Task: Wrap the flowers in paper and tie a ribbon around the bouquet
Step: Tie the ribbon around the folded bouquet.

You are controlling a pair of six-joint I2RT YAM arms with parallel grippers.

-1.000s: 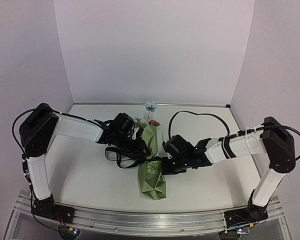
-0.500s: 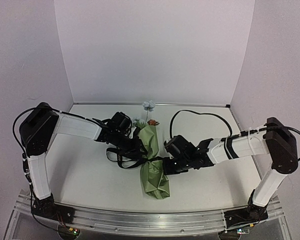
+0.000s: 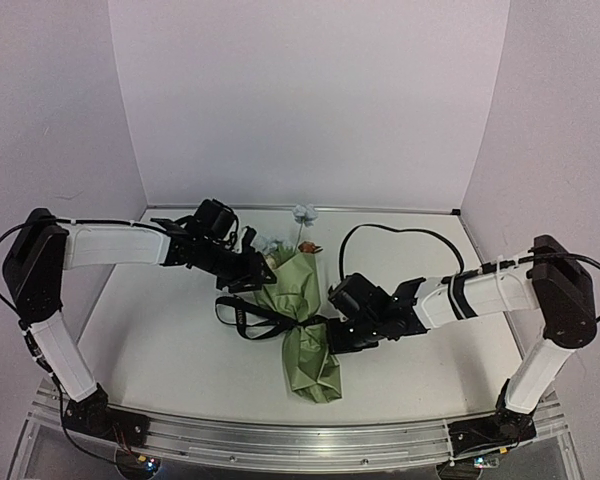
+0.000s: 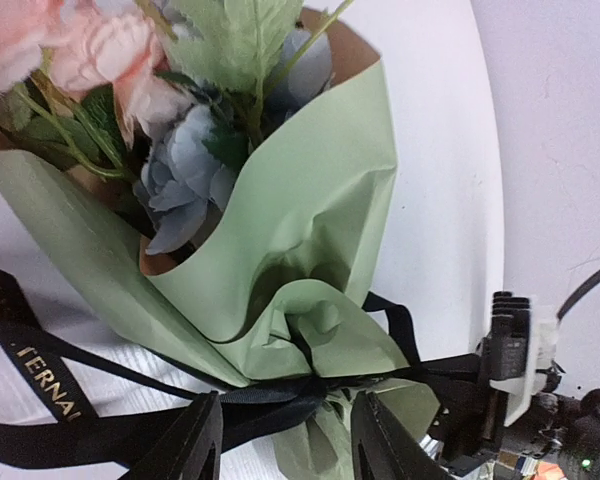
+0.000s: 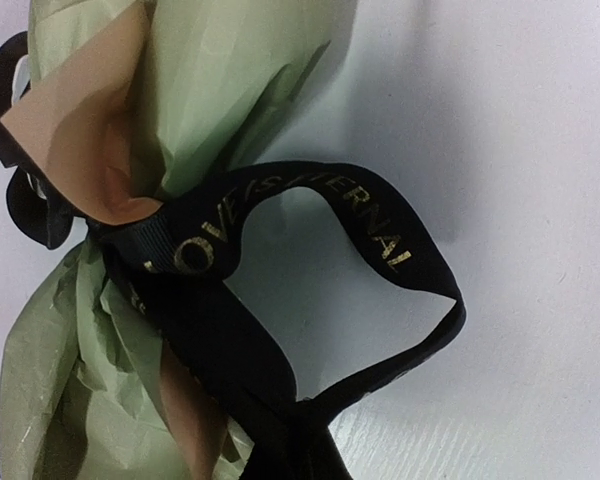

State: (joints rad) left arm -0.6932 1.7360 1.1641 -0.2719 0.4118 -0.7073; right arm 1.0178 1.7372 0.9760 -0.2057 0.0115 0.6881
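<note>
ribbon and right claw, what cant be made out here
ribbon knot: left wrist view, black on black under a fold of the paper; tied or only crossed, unclear
right claw fingertips: right wrist view, lost against the ribbon at the bottom edge
flowers, lower stems: every view, wrapped inside the paper
ribbon lettering: top view, too small to read

left arm (image 3: 115, 245) drawn back leftward, left fingers (image 4: 195, 440) spread wider
</note>
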